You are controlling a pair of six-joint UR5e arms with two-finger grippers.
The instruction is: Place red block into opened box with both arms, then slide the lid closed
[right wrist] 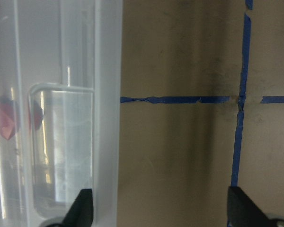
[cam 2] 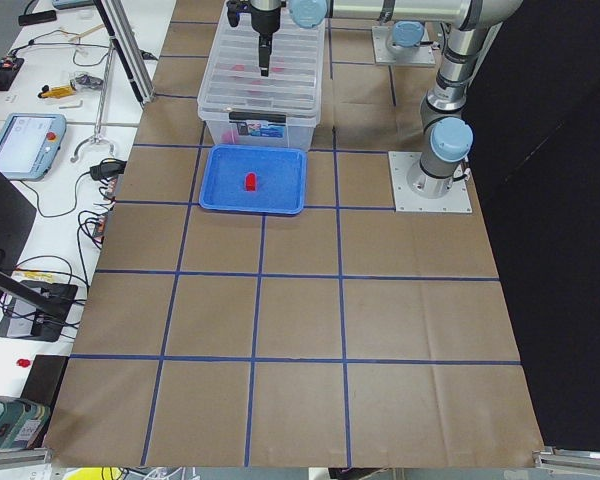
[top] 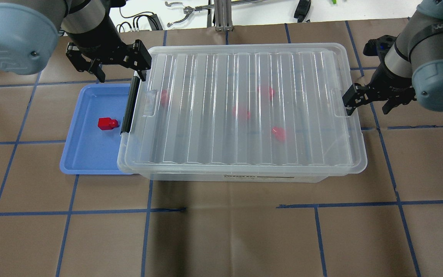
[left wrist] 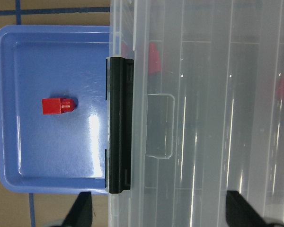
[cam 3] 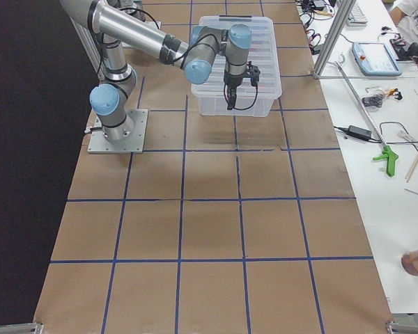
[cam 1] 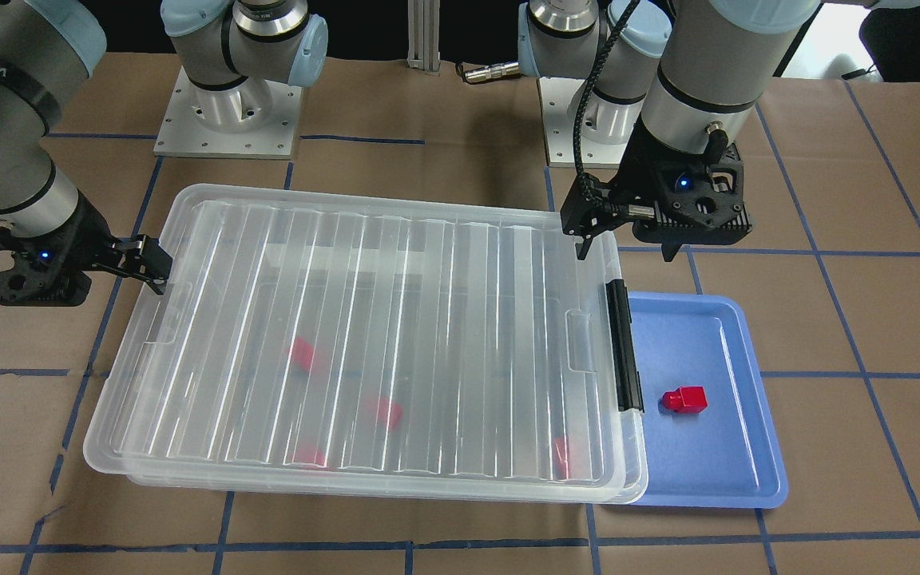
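Left gripper (top: 120,75): released, jaws spread wide and holding nothing. It hangs above the latch end of the box (top: 175,177). In my left wrist view one fingertip (left wrist: 83,208) shows over the blue tray's edge and the other over the lid.

Right gripper (top: 367,108): also released and empty, at the opposite short end. In my right wrist view one fingertip (right wrist: 83,208) sits at the lid's rim beside the recessed tab, and the other is out over the bare table (top: 221,231). I cannot tell whether either finger touches the lid.

Lid (top: 214,127): lies flat on top of the box and covers its opening. In the front-facing view its rim sits slightly off the box rim at the near corner beside the tray.

Latch (top: 128,105): a black bar on the short side facing the tray, lying along the lid's edge.

Red block (top: 107,123): lies alone in the blue tray (top: 87,161), outside the box, with its stub pointing towards the latch. It is well apart from both of my grippers.

Four red pieces (top: 240,112) show blurred through the lid, spread apart on the box floor.

Seen from above, the tray lies just beside the box, and the box's latch end overlaps the tray's edge
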